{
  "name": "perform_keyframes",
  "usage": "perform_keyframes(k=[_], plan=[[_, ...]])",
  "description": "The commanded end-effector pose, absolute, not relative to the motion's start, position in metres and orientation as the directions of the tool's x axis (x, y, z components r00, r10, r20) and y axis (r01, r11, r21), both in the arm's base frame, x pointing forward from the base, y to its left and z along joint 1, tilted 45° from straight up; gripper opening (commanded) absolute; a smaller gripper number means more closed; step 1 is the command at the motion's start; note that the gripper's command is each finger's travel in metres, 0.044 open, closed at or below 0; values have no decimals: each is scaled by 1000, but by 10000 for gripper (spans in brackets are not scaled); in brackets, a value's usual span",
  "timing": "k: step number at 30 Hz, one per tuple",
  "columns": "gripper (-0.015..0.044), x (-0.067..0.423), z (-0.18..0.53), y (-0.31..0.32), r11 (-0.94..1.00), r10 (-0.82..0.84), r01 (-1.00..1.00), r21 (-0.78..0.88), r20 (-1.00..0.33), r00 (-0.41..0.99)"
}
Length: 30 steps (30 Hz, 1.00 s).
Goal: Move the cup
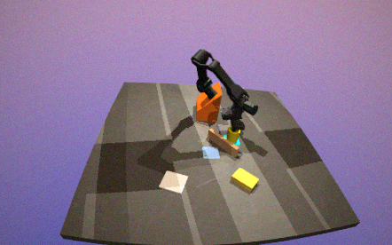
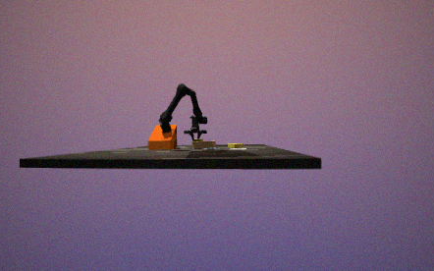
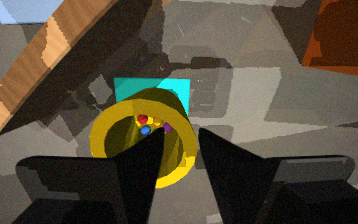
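The yellow cup (image 1: pixel 232 135) (image 3: pixel 100 132) stands upright on the cyan pad (image 1: pixel 238 142) (image 3: pixel 179 88). Several marbles lie inside it, among them a red marble (image 3: pixel 142 119), a blue marble (image 3: pixel 145 130) and a purple marble (image 3: pixel 167 127). My gripper (image 1: pixel 235 128) (image 2: pixel 195 138) (image 3: pixel 181 132) is partly open at the cup's rim. One finger reaches over the cup's opening and the other is outside, with the cup's wall between them and a gap showing. A light blue pad (image 1: pixel 210 153) (image 3: pixel 25 12) and a pale pad (image 1: pixel 174 182) lie on the table.
A wooden bar (image 1: pixel 223 143) (image 2: pixel 204 144) (image 3: pixel 35 65) stands close beside the cup, between the cyan and light blue pads. A yellow block (image 1: pixel 245 179) (image 2: pixel 235 145) lies farther forward. The orange base (image 1: pixel 207 111) (image 2: pixel 162 139) (image 3: pixel 345 35) is behind.
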State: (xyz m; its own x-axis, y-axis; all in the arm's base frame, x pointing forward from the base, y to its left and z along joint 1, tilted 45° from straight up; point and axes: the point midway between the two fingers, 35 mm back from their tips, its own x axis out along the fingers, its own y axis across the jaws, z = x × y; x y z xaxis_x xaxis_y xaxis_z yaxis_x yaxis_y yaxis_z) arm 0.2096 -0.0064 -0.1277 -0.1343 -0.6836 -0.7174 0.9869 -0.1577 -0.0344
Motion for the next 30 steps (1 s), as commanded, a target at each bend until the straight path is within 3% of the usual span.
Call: perform_keyframes(k=[1,27,30], plan=[[146,212,-124,-1,-159,-679,987,-29,-722,-131],[146,215,-94,24,-154,-682,988,-31,-720,-129],[225,214,-96,22,-150,-686,988,-36,-716,-130]])
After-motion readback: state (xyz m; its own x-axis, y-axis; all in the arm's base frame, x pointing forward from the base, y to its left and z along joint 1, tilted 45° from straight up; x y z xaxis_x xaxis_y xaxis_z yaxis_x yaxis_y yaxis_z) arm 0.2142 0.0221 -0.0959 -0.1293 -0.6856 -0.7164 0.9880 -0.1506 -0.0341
